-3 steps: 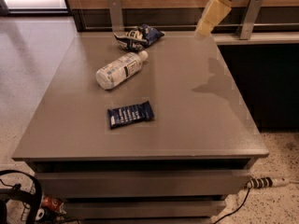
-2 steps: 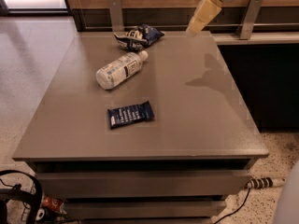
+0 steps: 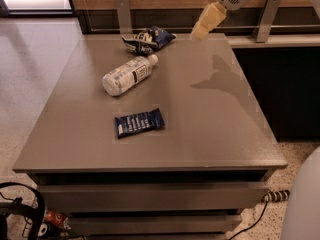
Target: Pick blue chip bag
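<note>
- End effector (image 3: pixel 206 23): upper right of the frame, a cream-coloured part hanging from a white wrist housing, tilted down and to the left. It hovers above the far edge of the table (image 3: pixel 210 134) and touches nothing.
- End effector state: cannot tell whether it is open or closed; only one cream piece shows. Nothing is seen in its grasp.
- Blue chip bag (image 3: pixel 148 39): upper centre of the frame, at the far edge of the table, crumpled and puffy, dark blue with white patches. It lies to the left of the end effector, apart from it.
- White bottle (image 3: pixel 127 75): on its side just below the bag in the frame, cap end pointing up and right toward the bag. Cap and bag are near; contact cannot be judged.
- Dark-blue bar wrapper (image 3: pixel 139 122): flat, with white text, at centre left of the frame, below the bottle and well apart from the bag.
- Arm shadow (image 3: pixel 220 79): a dark patch on the table surface right of centre, below the end effector.
- Two grey metal posts stand behind the table, one at upper left (image 3: pixel 122 14), one at upper right (image 3: pixel 265 16).
- Floor: a black cable (image 3: pixel 252 221) at lower right.
</note>
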`<state>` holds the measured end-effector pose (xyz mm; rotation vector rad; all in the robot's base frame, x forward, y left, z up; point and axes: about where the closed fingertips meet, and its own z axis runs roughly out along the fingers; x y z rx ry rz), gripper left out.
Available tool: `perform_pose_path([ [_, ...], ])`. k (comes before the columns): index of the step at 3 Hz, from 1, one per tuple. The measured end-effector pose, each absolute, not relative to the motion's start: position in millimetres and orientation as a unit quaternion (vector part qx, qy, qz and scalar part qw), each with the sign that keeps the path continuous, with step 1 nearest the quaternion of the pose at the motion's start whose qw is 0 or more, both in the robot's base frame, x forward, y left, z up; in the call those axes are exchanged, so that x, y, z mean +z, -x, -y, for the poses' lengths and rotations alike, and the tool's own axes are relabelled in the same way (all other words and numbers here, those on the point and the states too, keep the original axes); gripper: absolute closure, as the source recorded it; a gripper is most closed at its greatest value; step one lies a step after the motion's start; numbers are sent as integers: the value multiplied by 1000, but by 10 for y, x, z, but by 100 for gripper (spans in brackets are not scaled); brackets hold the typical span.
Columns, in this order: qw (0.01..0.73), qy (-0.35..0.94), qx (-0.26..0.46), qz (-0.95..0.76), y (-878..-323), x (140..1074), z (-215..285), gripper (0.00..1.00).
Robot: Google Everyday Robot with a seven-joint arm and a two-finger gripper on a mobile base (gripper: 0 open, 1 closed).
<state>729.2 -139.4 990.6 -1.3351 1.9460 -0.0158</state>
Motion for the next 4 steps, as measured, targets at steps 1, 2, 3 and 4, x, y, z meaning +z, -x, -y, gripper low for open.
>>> perform_pose_path([
  [1, 391, 516, 14, -762, -7496, 9754, 1258, 0],
  [2, 409, 510, 51, -755, -7771, 9526, 1009, 0],
  [3, 419, 502, 83, -752, -8022, 9243, 756, 0],
  [4, 434, 485, 118, -749, -8253, 8985, 529, 0],
])
